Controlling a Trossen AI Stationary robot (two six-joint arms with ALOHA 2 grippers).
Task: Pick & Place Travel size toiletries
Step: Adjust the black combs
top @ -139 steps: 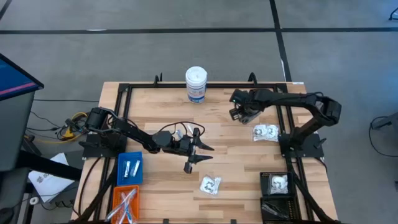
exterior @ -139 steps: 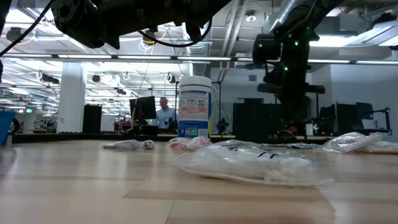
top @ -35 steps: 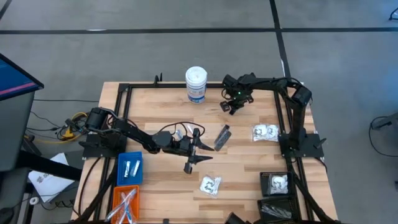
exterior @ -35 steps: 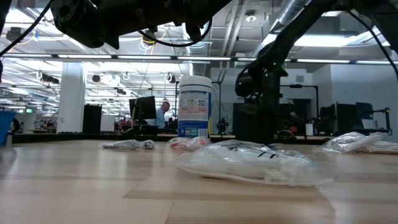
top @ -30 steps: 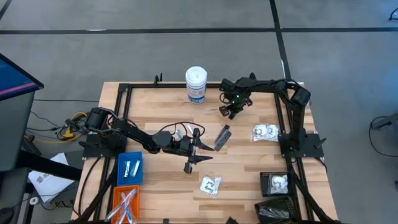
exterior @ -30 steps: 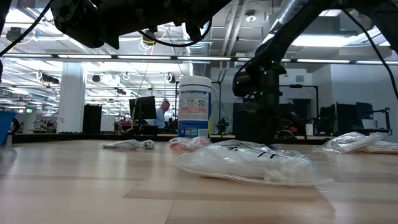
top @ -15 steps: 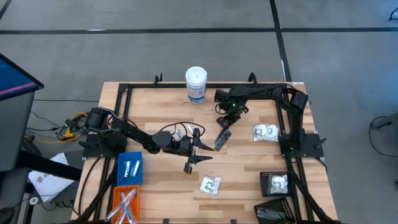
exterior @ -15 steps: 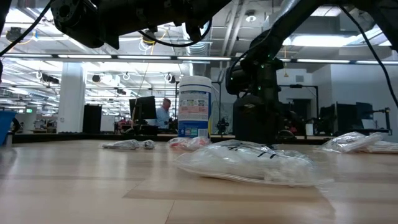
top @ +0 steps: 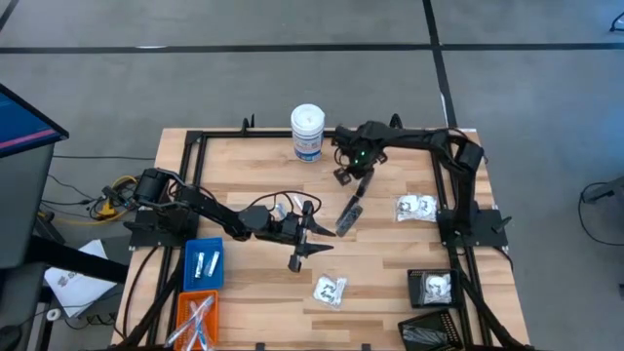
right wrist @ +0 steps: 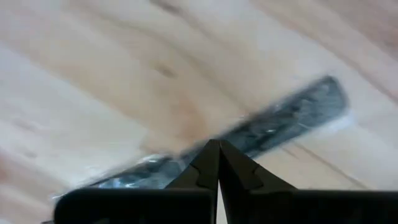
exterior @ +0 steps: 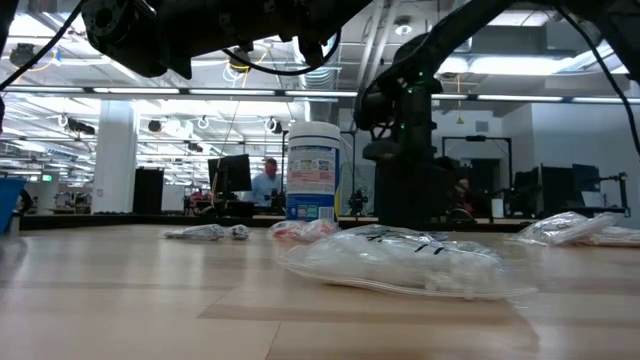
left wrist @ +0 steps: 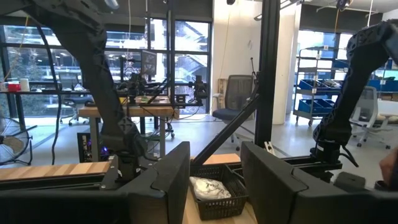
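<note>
Currently, in the high view, the right gripper (top: 343,175) hangs near the table's centre, at about 5 o'clock from the white canister (top: 307,132). A slim black piece (top: 350,214) lies on the wood just beside it, at its 6 o'clock. The left gripper (top: 314,234) waits at 9 o'clock from that piece, fingers spread. Clear packets (top: 417,207) (top: 330,290) lie at the piece's 3 and 7 o'clock; the black bin (top: 435,290) sits at 4 o'clock.

In the low view, a crinkly packet (exterior: 400,260) fills the foreground; the right arm stands behind it.

In the left wrist view, the spread fingers (left wrist: 165,180) hold nothing.

In the right wrist view, the fingers (right wrist: 214,168) are pressed together over the dark piece (right wrist: 280,121).

Judged step: approach to grasp the black piece. The next move calls for spreading the fingers, straddling the piece across its narrow width, then descending.
</note>
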